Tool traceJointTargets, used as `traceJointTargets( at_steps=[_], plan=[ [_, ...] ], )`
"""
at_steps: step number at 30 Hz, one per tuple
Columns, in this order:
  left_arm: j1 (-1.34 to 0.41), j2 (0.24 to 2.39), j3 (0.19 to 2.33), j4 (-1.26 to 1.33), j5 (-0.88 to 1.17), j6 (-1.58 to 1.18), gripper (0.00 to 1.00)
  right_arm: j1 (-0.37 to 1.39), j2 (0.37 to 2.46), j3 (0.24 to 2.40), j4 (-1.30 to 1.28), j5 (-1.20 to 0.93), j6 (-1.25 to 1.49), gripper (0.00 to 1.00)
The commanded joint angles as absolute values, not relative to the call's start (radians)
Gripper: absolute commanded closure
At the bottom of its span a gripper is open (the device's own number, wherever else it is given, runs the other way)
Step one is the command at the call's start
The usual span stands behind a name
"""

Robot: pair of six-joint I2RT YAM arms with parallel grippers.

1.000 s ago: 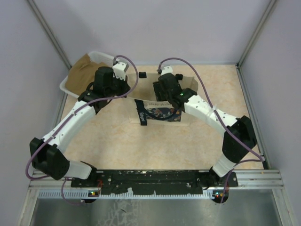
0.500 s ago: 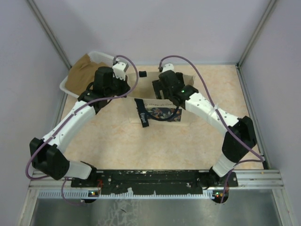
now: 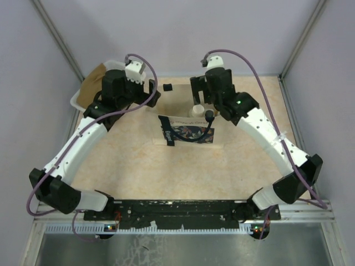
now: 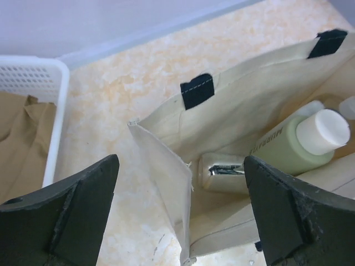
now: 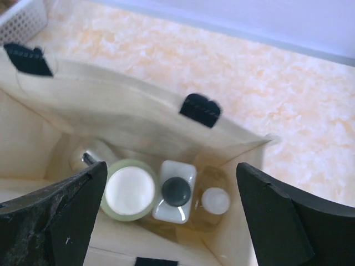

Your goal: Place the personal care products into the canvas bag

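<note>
The clear bottle, pale green bottle, white bottle and amber bottle are seen inside the canvas bag beneath the parted, empty jaws of the left gripper and right gripper, so packing is judged complete.

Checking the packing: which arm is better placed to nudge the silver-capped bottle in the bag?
Left, probably. The open left gripper frames the silver-capped bottle; the right gripper is centred over the black-capped bottle.

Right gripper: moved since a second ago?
Yes. In the top view the right gripper has shifted farther back and slightly to the right, judged against the canvas bag.
</note>
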State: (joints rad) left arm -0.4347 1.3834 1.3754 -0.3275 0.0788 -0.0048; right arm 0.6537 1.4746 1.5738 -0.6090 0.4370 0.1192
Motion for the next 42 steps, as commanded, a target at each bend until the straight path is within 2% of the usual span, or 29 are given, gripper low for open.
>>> traceJointTargets(
  at_steps=[1, 5, 10, 13, 16, 24, 29, 42],
  plan=[
    [-0.429, 1.314, 1.419, -0.284, 0.059, -0.002, 0.0, 0.542, 1.425, 1.643, -0.599, 0.359, 0.087, 0.01],
    [-0.418, 1.33, 1.455, -0.311, -0.022, 0.032, 0.0, 0.39, 1.449, 1.688, -0.589, 0.256, 0.076, 0.01],
    [-0.254, 1.373, 1.455, -0.274, 0.084, 0.001, 0.0, 0.127, 1.5, 1.707, -0.586, 0.096, 0.077, 0.01],
    [-0.171, 1.413, 1.444, -0.253, 0.113, -0.012, 0.01, 0.02, 1.496, 1.621, -0.564, 0.087, 0.088, 0.01],
    [-0.132, 1.457, 1.435, -0.27, 0.053, -0.046, 0.01, -0.038, 1.456, 1.484, -0.511, 0.066, 0.118, 0.01],
    [-0.126, 1.465, 1.344, -0.273, 0.097, -0.132, 0.01, -0.051, 1.4, 1.294, -0.464, 0.108, 0.161, 0.01],
    [-0.127, 1.438, 1.317, -0.268, 0.061, -0.146, 0.01, -0.051, 1.394, 1.273, -0.465, 0.114, 0.159, 0.01],
    [-0.126, 1.446, 1.298, -0.245, 0.118, -0.138, 0.01, -0.051, 1.38, 1.253, -0.451, 0.102, 0.153, 0.01]
  ],
)
